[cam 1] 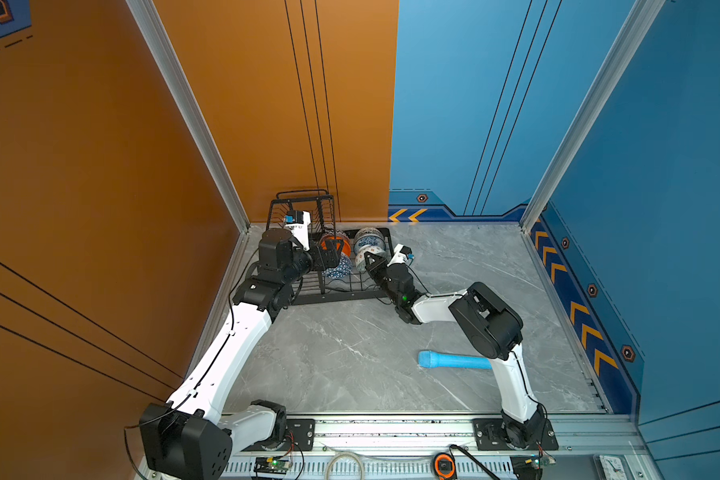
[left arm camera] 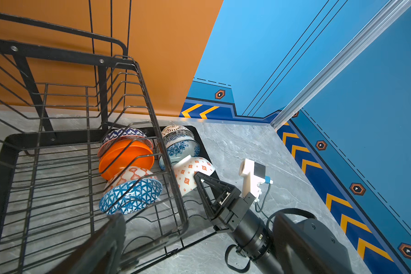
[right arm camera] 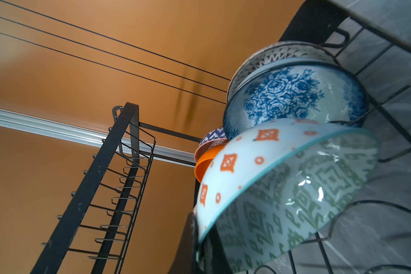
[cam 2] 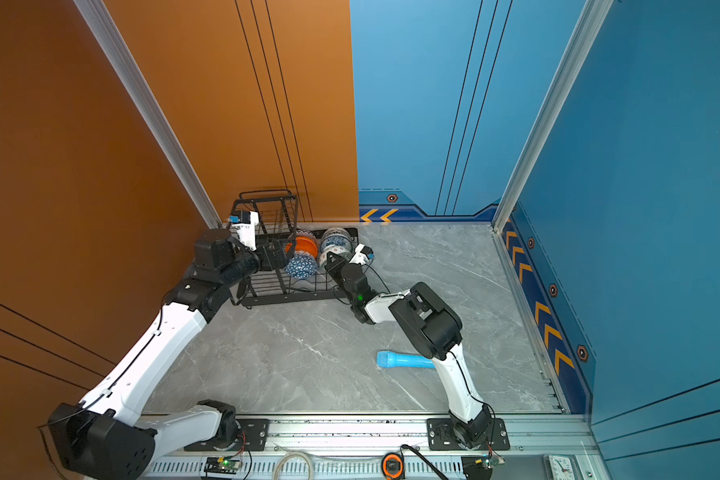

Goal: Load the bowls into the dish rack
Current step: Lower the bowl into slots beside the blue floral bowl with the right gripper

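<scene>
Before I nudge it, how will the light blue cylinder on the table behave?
Lying on its side on the smooth grey tabletop, the light blue cylinder likely rolls. One end looks wider, so it may curve.

Bowls [cam 1: 368, 239] stand in the dish rack's [cam 1: 333, 296] lower tray.

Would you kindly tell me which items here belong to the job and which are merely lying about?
Job: dish rack; plain orange bowl; blue triangle bowl; blue floral bowl; white dotted bowl; orange-diamond bowl.
Lying about: light blue cylinder.
</scene>
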